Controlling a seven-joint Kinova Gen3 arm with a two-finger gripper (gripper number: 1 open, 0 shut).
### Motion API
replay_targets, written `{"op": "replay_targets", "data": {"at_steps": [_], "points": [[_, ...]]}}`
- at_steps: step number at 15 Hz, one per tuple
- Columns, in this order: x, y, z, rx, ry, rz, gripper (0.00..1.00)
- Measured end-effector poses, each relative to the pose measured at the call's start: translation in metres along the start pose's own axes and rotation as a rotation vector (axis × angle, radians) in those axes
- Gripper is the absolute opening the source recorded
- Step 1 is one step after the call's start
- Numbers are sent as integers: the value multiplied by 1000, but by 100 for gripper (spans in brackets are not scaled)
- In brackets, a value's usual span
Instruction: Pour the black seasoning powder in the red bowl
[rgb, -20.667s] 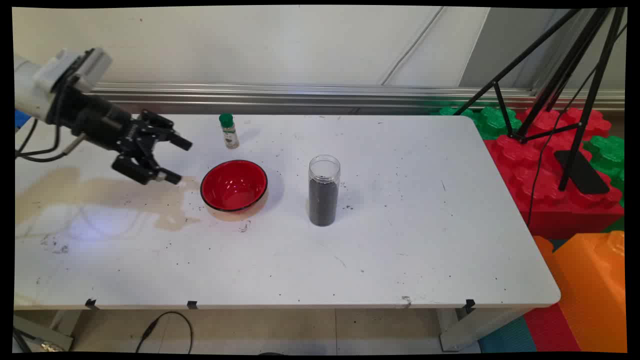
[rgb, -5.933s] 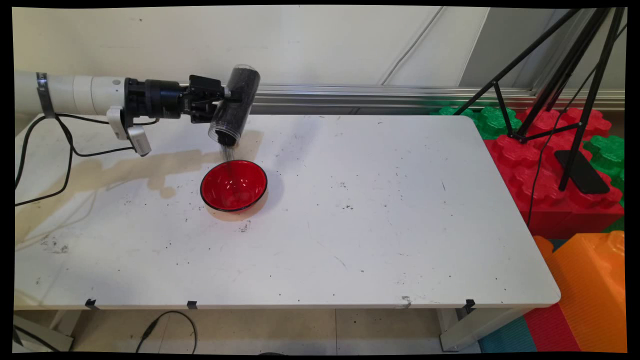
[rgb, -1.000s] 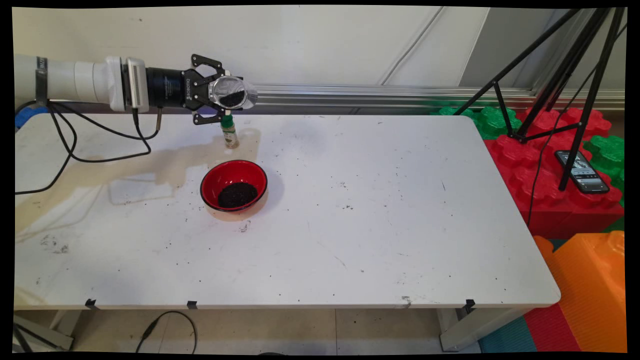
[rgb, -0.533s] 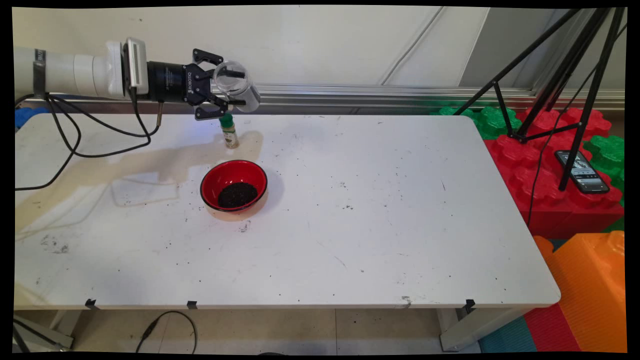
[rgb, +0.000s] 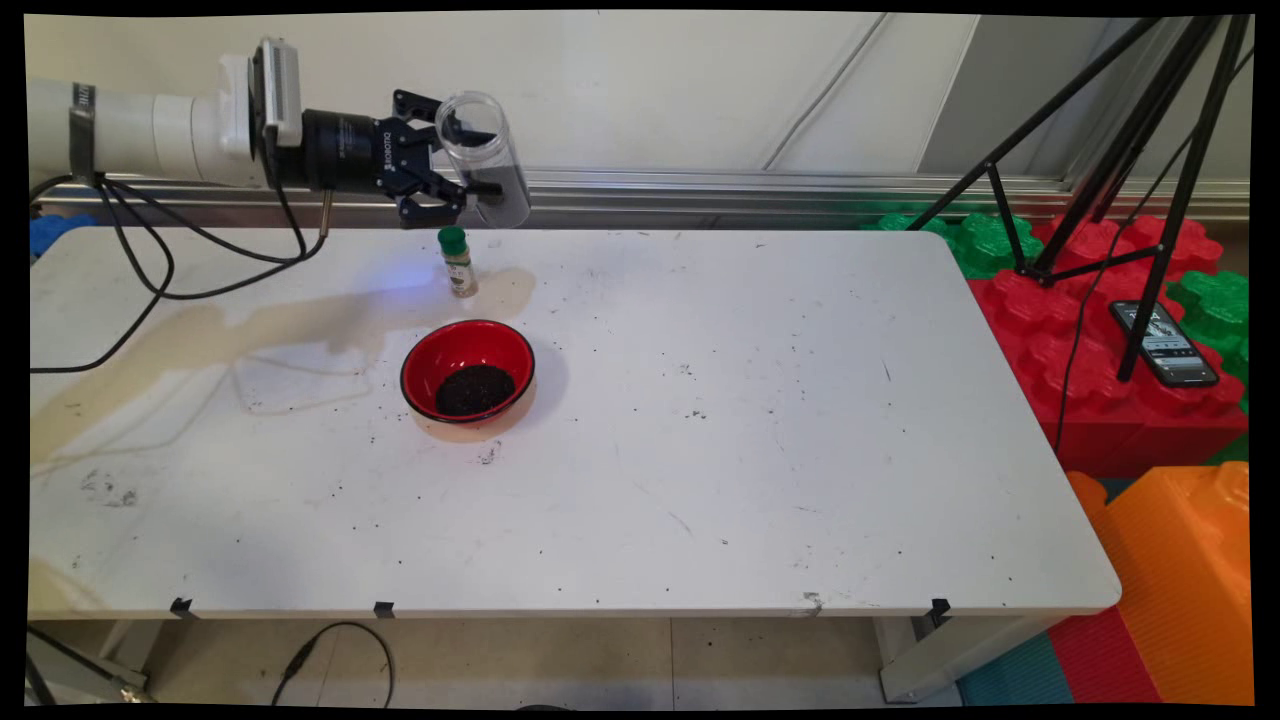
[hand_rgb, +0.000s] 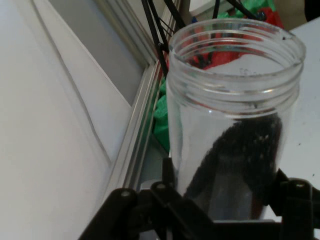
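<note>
High over the table's back left, my gripper (rgb: 462, 188) is shut on a clear plastic jar (rgb: 482, 158). The jar is tilted, its open mouth up and toward the left, with black grains still filling nearly half of it. In the hand view the jar (hand_rgb: 230, 125) fills the middle between the gripper's black links (hand_rgb: 222, 225), its threaded mouth at the top. Below and in front of the jar, a red bowl (rgb: 467, 370) on the table holds a pile of black grains. A small green-capped spice bottle (rgb: 457, 262) stands just under the gripper.
The white table (rgb: 760, 430) carries scattered black specks and the arm's brownish shadow at the left. Black cables (rgb: 150, 280) hang from the arm. At the right stand red, green and orange foam blocks (rgb: 1120, 400), a black tripod (rgb: 1130, 150) and a phone (rgb: 1165, 343).
Since a second ago the jar has turned with the gripper a little further upright, and the hand has risen a little. The bowl's grains are unchanged.
</note>
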Motion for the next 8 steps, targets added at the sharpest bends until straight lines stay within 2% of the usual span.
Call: {"op": "replay_targets", "data": {"at_steps": [8], "points": [[13, 3, 14, -18, 7, -190, 0]]}}
